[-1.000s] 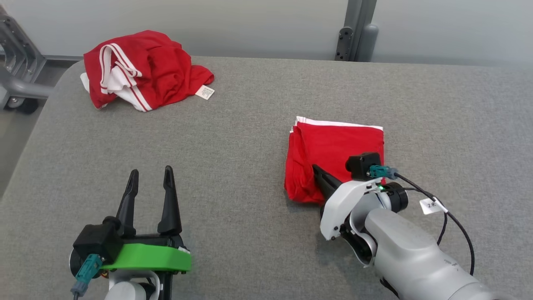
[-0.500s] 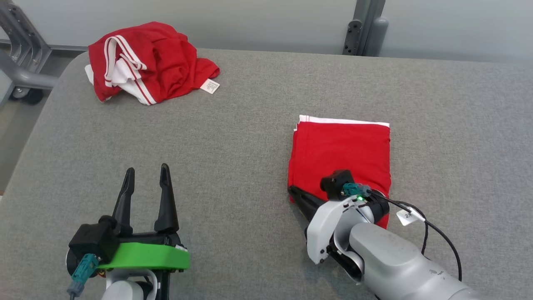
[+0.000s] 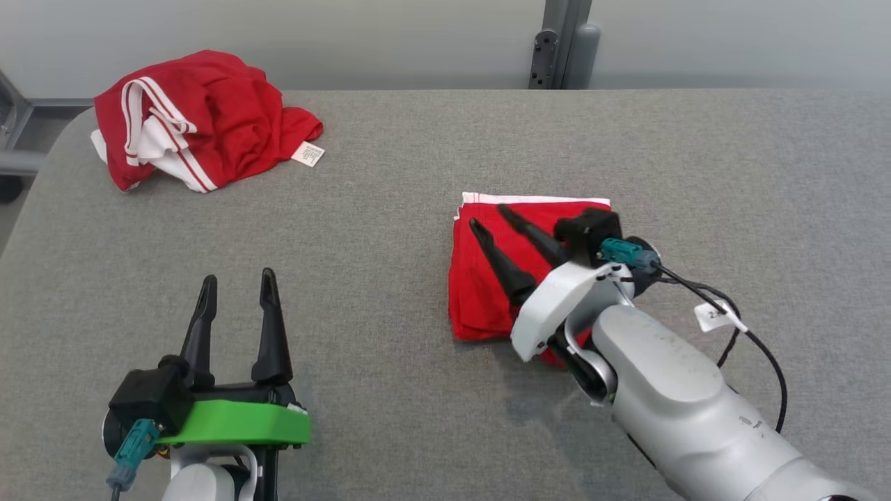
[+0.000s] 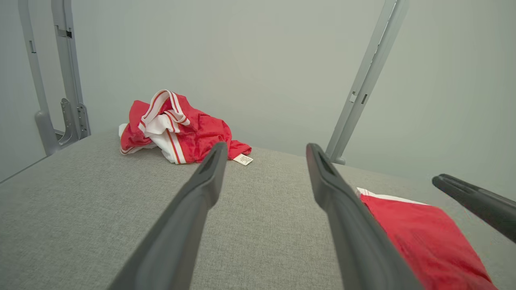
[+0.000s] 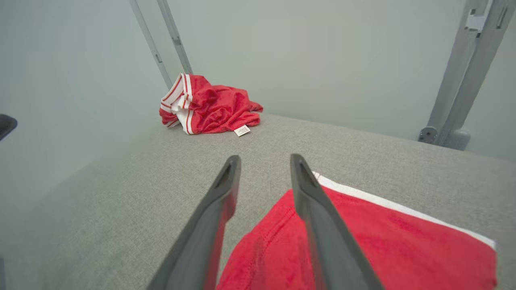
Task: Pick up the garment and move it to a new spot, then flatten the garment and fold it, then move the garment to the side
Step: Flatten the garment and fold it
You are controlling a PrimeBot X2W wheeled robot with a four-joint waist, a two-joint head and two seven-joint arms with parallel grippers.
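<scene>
Where the folded garment [image 3: 487, 292] lies: flat on the grey table [image 3: 390, 174], right of the middle in the head view, a red rectangle with a white band along its far edge.
Right gripper [image 3: 487, 216]: fingers spread apart with nothing between them, pointing away from the robot over the garment's left part; the tips reach almost to the white band.
Right gripper, own wrist view [image 5: 265, 158]: one finger runs over the red cloth [image 5: 403, 249], the other over bare table just beside the cloth's edge.
Contact: I cannot tell whether the fingers touch the cloth; in the left wrist view one of its fingers [image 4: 475, 199] seems to stand clear above the garment [image 4: 427, 237].
Left gripper [image 3: 237, 275]: open and empty, high over the near left of the table, well apart from the folded garment, fingers pointing away from the robot.
Left gripper, own wrist view [image 4: 266, 146]: both fingers over bare table.
Crumpled garment [image 3: 202, 118]: a red and white heap at the far left corner, its small white tag [image 3: 307, 154] lying on the table beside it.
Behind the table: a pale wall and a grey post [image 3: 557, 42].
</scene>
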